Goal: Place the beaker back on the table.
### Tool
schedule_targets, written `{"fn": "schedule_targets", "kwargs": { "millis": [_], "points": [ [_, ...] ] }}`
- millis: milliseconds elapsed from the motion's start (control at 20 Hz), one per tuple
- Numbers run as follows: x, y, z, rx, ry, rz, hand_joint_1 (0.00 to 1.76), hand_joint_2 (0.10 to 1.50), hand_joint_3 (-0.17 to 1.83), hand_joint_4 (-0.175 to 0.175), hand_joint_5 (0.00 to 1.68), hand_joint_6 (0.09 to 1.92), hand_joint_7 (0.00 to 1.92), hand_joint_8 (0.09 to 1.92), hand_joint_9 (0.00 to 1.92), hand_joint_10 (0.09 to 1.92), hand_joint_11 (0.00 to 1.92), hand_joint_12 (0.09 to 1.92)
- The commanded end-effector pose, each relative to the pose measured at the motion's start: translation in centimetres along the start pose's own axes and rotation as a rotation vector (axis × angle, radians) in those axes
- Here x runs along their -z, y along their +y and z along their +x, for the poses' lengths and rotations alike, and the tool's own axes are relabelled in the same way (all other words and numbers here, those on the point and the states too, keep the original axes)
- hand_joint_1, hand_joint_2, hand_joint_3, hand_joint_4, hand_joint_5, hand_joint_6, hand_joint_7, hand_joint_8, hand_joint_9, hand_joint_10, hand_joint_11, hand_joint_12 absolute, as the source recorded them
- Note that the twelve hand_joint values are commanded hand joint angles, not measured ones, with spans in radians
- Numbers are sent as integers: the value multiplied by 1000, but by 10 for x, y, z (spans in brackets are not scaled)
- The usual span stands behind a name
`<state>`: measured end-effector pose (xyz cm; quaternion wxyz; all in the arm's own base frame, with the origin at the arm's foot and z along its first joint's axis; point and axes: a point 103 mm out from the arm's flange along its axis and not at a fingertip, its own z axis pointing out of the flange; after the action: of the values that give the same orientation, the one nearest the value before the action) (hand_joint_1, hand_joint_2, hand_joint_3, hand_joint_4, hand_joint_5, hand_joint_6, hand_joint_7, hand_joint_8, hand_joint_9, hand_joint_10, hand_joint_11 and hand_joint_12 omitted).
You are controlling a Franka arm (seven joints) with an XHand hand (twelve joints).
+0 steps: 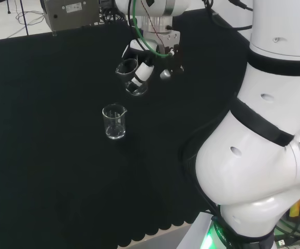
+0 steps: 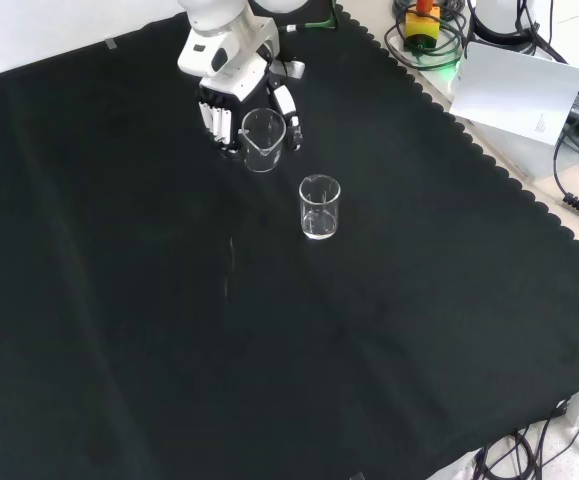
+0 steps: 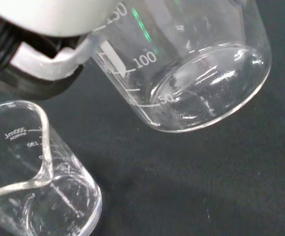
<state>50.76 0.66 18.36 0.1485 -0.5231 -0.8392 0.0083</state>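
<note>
I see the desk [image 2: 119,300] draped in black cloth [image 1: 46,171] with a scalloped edge, and one clear glass beaker [image 2: 320,207] standing upright on it near the middle.

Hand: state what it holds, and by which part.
The hand holds a clear glass beaker by its side wall, tilted above the cloth; a second beaker stands free.

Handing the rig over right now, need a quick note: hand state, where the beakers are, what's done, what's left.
Hand: shut on the held beaker, fingers curled round it, carried tilted above the black cloth.
Second beaker: stands upright on the cloth, apart from the hand, to the right of and nearer than the held one in the front view. Both look empty.
Done: nothing set down yet; the held beaker's base is off the cloth.
Left: level the beaker, lower it onto bare cloth clear of the second beaker, open the hand, withdraw.
</note>
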Motion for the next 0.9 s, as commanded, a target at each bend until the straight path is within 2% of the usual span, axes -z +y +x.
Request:
{"fn": "schedule_targets", "kwargs": {
  "millis": [50, 500, 600, 750, 900],
  "points": [
    [-9, 19, -12, 98, 52, -62, 1304, 603, 829, -175, 1160, 916, 1216, 897, 1480, 800, 1227, 876],
    [-30, 40, -21, 145, 113, -69, 1302, 628, 788, -175, 1151, 913, 1205, 895, 1467, 790, 1215, 863],
    [-35, 44, -22, 154, 129, -69, 1311, 557, 889, -150, 1151, 907, 1301, 842, 1460, 777, 1204, 849],
    [-42, 50, -25, 166, 150, -76, 1316, 517, 944, -139, 1155, 902, 1352, 811, 1458, 767, 1201, 840],
    [-50, 56, -31, 176, 185, -80, 1418, 508, 920, -169, 1112, 917, 1275, 878, 1445, 653, 1183, 818]
  ]
}}
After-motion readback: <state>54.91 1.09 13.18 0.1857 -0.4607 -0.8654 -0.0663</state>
